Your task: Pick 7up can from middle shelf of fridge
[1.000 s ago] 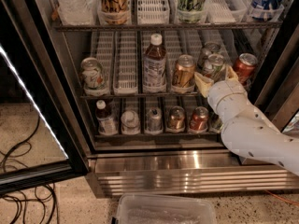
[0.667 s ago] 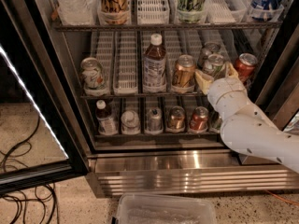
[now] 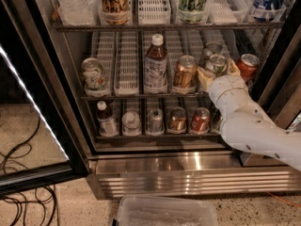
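My claw sits apart around the 7up can, right side of the middle shelf; my worry is a finger clipping the gold-orange can or the red Coca-Cola can beside it; a skewed squeeze could topple it.
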`<move>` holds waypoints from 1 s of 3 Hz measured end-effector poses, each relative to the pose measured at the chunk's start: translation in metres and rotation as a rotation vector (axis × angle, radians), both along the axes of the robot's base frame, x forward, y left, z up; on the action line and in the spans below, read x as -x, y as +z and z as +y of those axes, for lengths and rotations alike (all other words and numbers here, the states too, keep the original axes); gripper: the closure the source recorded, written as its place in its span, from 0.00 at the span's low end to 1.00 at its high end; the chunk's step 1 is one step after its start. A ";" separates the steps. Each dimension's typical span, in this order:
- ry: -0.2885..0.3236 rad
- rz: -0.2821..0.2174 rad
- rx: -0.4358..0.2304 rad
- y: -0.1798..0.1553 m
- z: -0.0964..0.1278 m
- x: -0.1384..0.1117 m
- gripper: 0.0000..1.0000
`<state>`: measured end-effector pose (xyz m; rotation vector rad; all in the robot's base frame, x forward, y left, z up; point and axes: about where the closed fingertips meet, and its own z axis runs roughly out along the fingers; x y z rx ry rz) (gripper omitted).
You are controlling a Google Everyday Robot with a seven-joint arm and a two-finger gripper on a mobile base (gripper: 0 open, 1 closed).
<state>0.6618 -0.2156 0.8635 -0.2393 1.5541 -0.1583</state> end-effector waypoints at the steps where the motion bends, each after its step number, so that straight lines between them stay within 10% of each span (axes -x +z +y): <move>1: 0.000 0.000 0.000 0.000 0.000 0.000 0.54; 3: 0.028 0.031 -0.013 -0.007 0.009 0.003 0.99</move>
